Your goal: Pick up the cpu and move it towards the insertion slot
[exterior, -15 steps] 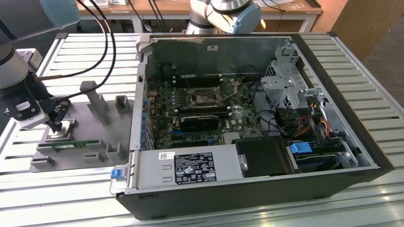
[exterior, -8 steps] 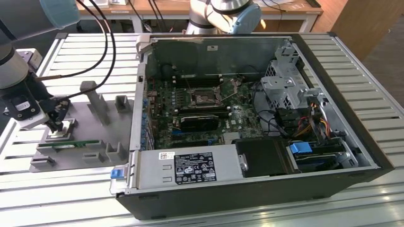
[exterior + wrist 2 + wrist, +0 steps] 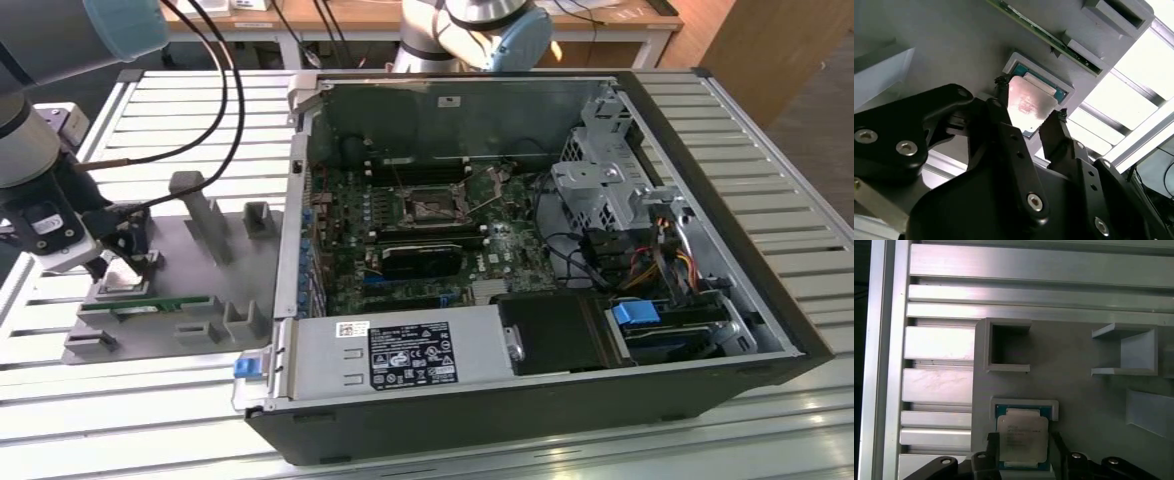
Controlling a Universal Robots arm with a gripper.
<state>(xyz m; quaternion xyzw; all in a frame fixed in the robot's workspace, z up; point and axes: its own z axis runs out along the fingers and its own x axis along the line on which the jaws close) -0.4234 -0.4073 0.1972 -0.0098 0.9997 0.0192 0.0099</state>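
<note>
The gripper (image 3: pixel 123 272) hangs over the left end of the grey tray (image 3: pixel 254 272). Its fingers (image 3: pixel 1054 132) are spread apart on either side of the cpu (image 3: pixel 1022 437), with a thin gap showing on one side in the second wrist view. The cpu lies flat in its pocket, metal face up, edges square with the pocket rim. It is nearly square, and its slightly longer sides run alongside the fingers. The exterior view shows the insertion slot (image 3: pixel 430 205) well apart to the right, inside the open computer case (image 3: pixel 747 250). A green memory stick (image 3: pixel 1054 42) lies near the pocket.
</note>
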